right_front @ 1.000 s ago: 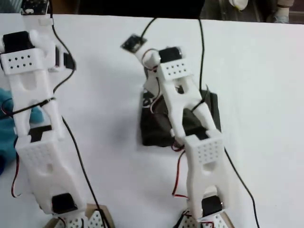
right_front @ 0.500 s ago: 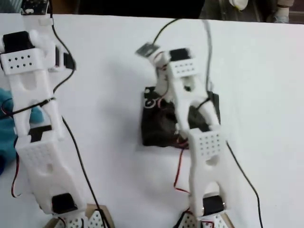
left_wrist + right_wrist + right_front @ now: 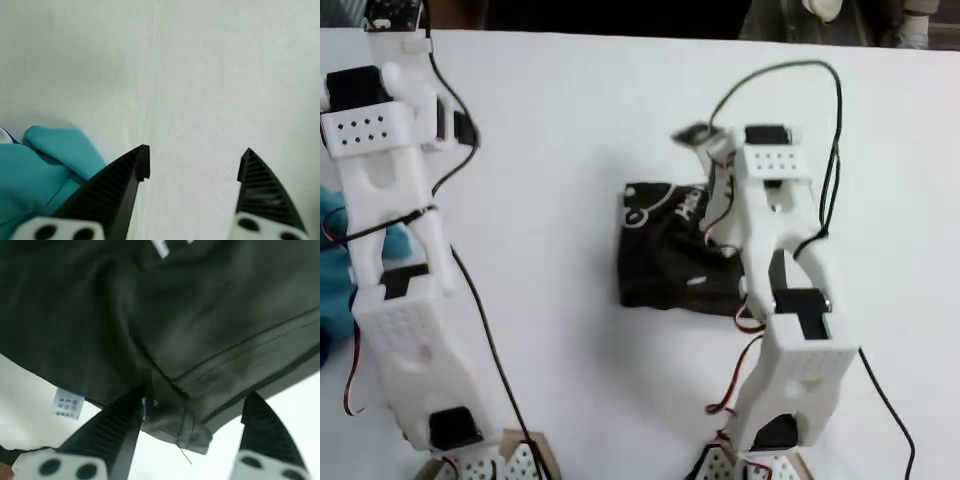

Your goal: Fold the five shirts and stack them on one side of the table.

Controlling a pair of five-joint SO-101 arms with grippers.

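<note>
At mid-table, folded black shirt (image 3: 665, 260), flat on the white table (image 3: 540, 140), small white label (image 3: 67, 404) poking out at one edge. Right over its hem, right gripper (image 3: 196, 401), jaws spread wide, gripping nothing; touching the cloth or just above it, cannot tell which. Off at the table's left edge, bunched teal shirt (image 3: 332, 270). Just beside it, left gripper (image 3: 194, 157), jaws likewise wide, empty, over bare table.
</note>
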